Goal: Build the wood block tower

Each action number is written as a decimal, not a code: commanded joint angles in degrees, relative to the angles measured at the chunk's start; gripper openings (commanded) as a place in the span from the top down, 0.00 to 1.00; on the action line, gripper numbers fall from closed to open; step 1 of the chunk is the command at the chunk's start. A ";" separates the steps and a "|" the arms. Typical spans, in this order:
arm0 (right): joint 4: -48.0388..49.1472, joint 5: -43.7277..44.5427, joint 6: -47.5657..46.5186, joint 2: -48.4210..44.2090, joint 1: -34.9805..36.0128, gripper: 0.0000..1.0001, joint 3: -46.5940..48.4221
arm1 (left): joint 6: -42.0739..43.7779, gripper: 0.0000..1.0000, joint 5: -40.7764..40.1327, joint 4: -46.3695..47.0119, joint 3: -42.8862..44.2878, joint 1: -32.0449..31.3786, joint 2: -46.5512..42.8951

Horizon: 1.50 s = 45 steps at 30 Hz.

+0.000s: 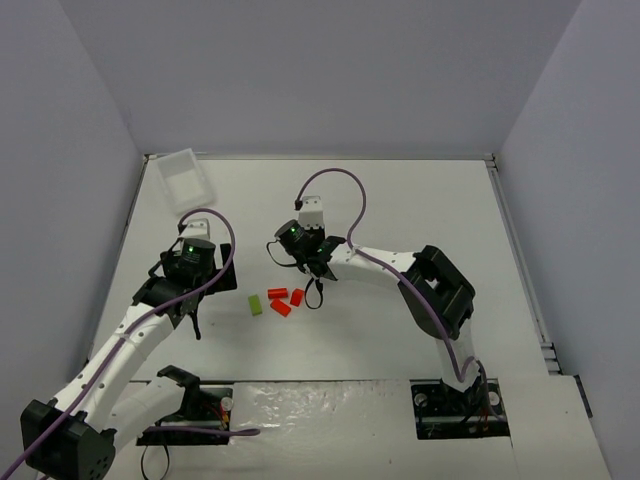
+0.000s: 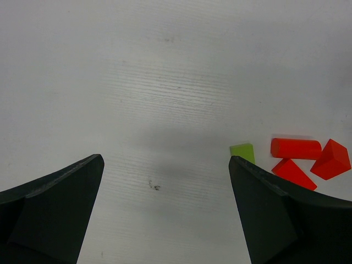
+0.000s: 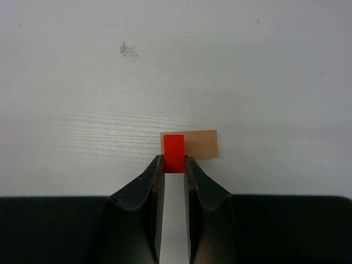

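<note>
In the right wrist view my right gripper is shut on a small red block, held over the left end of a flat tan block on the white table. From above, the right gripper is near the table's middle and hides both blocks. A lime-green block and three loose red pieces lie just in front of it. My left gripper is open and empty over bare table, left of the green block, a red cylinder, a red triangular piece and another red block. No stack stands.
A clear plastic tray sits at the far left corner of the table. Grey walls close in the table at the back and on both sides. The arm bases and cables are at the near edge.
</note>
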 commanded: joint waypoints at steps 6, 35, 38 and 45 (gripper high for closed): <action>2.17 3.80 0.10 -0.24 0.57 1.00 2.27 | 0.40 0.03 0.06 3.05 1.68 0.54 -0.59; 2.13 5.16 1.14 0.37 0.44 0.97 3.20 | 0.40 0.03 0.89 3.40 1.51 0.54 -0.63; 2.17 5.24 1.20 0.70 0.49 0.97 3.27 | 0.40 0.03 0.99 3.46 1.51 0.54 -0.50; 2.08 5.42 1.40 0.91 0.49 0.91 2.72 | 0.40 0.03 1.11 3.40 1.51 0.54 -0.59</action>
